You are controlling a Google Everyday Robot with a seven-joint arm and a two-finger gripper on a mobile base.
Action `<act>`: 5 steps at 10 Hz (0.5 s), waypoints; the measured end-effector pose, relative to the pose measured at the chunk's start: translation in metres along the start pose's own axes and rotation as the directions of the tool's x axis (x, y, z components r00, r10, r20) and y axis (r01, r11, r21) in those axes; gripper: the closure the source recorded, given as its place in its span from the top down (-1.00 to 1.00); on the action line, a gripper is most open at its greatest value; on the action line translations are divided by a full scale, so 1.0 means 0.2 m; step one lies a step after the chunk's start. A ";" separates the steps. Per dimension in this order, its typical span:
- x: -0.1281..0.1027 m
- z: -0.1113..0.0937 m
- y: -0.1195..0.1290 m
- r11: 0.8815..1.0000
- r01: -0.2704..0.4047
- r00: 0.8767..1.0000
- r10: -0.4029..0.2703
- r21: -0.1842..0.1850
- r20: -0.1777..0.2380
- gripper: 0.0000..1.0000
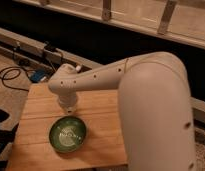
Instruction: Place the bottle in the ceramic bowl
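Gripper (69,108), fingers closed, hangs over the wooden worktop (103,117) just beyond the far rim of the ceramic bowl (68,134). The bottle is not visible, probably hidden under the wrist, so a grip cannot be confirmed. Risk: released from here, it would likely strike the rim or land outside, since the gripper is not centred over the bowl.

The closed gripper (69,108) hangs just beyond the far rim of the ceramic bowl (68,134) on the wooden table (103,125).
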 end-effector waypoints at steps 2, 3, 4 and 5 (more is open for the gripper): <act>0.13 -0.08 0.07 1.000 -0.013 1.000 0.013 0.010 -0.009 -0.86; 0.21 -0.11 0.12 1.000 -0.018 1.000 0.018 0.010 -0.017 -0.86; 0.29 -0.15 0.18 1.000 -0.023 0.999 0.023 0.008 -0.029 -0.86; 0.34 -0.17 0.21 1.000 -0.026 0.999 0.027 0.007 -0.040 -0.86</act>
